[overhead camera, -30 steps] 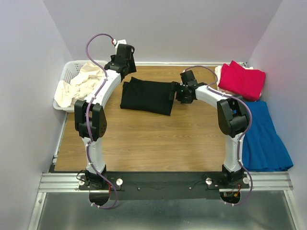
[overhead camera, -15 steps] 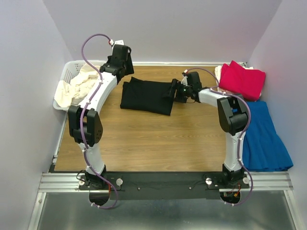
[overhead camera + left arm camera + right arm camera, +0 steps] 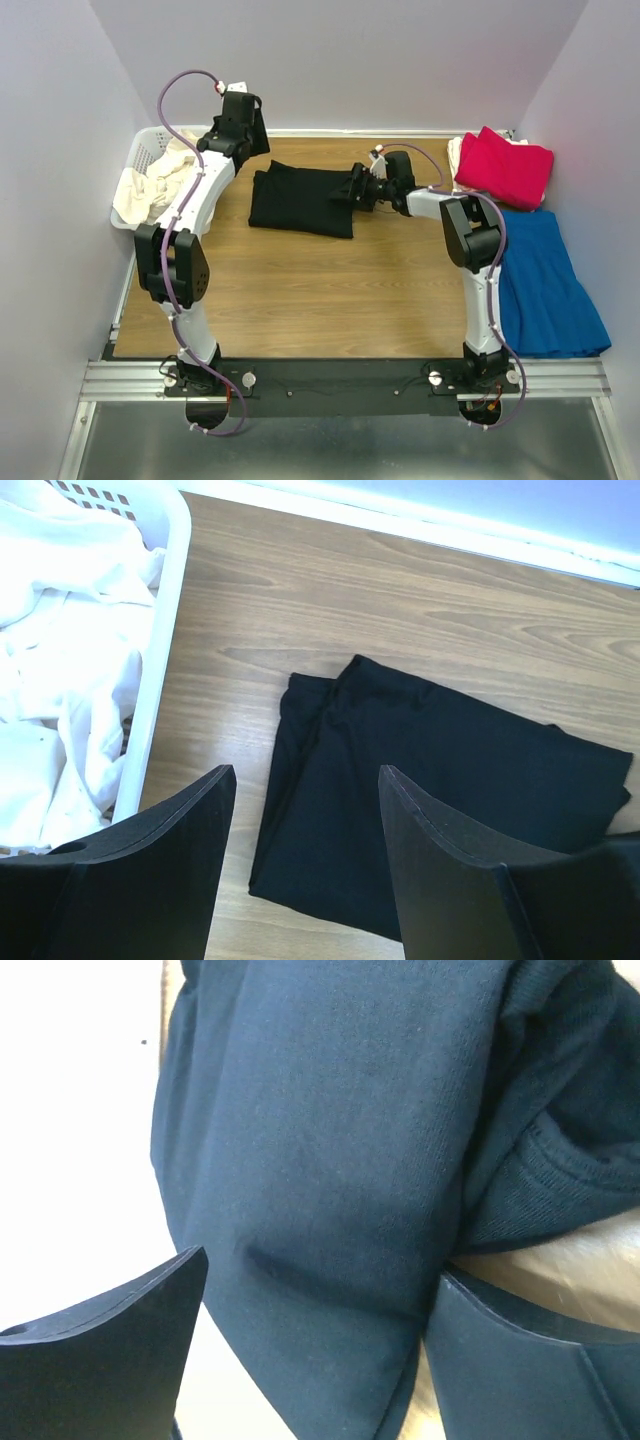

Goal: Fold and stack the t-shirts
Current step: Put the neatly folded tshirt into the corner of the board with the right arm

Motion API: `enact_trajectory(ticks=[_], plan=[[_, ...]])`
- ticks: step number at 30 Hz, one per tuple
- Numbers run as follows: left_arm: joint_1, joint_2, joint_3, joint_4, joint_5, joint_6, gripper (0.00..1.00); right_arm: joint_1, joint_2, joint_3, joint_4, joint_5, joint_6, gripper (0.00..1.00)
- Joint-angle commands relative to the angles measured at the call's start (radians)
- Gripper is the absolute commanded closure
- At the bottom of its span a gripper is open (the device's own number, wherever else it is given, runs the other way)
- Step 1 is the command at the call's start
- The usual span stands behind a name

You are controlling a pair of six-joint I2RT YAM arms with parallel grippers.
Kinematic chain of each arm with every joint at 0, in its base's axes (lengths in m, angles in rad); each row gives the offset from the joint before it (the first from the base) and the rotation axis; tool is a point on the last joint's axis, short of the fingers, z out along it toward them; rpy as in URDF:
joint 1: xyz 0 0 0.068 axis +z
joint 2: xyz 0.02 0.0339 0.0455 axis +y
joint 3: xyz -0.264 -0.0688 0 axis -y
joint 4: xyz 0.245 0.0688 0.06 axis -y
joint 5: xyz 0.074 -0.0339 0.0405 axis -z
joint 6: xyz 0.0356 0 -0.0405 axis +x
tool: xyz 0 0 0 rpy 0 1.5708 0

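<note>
Black shirt lies folded at upper centre. Right gripper, its arm stretched low and leftward, straddles the shirt's right edge, jaws wide. Left gripper hangs raised at upper left, jaws wide.

wooden table, folded black t-shirt (centre back), white basket left, red t-shirt right

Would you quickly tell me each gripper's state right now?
Left gripper: open, holding nothing.
Right gripper: open, at the edge of the folded black t-shirt.
</note>
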Motion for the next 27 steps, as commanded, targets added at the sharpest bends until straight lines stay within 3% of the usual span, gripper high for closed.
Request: enact_trajectory(ticks=[1,3,4,6,7,9,12,18,27], plan=[[0.008,-0.069,-0.023,-0.011,0.036,0.012,0.32,0.007,0.14,0.009,-0.097,-0.044,-0.006,0.19],[0.01,-0.074,-0.028,-0.011,0.036,0.012,0.32,0.007,0.146,0.025,-0.097,-0.052,-0.011,0.27],[0.01,-0.075,-0.032,-0.009,0.038,0.015,0.32,0.007,0.152,0.029,-0.097,-0.063,-0.014,0.38],[0.013,-0.077,-0.035,-0.009,0.041,0.015,0.32,0.007,0.166,0.054,-0.1,-0.093,-0.019,0.48],[0.013,-0.077,-0.037,-0.008,0.044,0.015,0.32,0.007,0.18,0.063,-0.103,-0.115,-0.019,0.58],[0.014,-0.075,-0.037,-0.008,0.045,0.018,0.32,0.007,0.191,0.081,-0.103,-0.13,-0.019,0.66],[0.017,-0.079,-0.038,-0.009,0.045,0.018,0.32,0.007,0.192,0.089,-0.106,-0.126,-0.014,0.97],[0.019,-0.083,-0.051,-0.004,0.048,0.02,0.32,0.005,0.125,0.095,-0.181,-0.057,-0.092,0.99],[0.02,-0.08,-0.055,-0.003,0.059,0.014,0.32,-0.073,-0.021,0.144,-0.489,0.206,-0.292,0.99]])
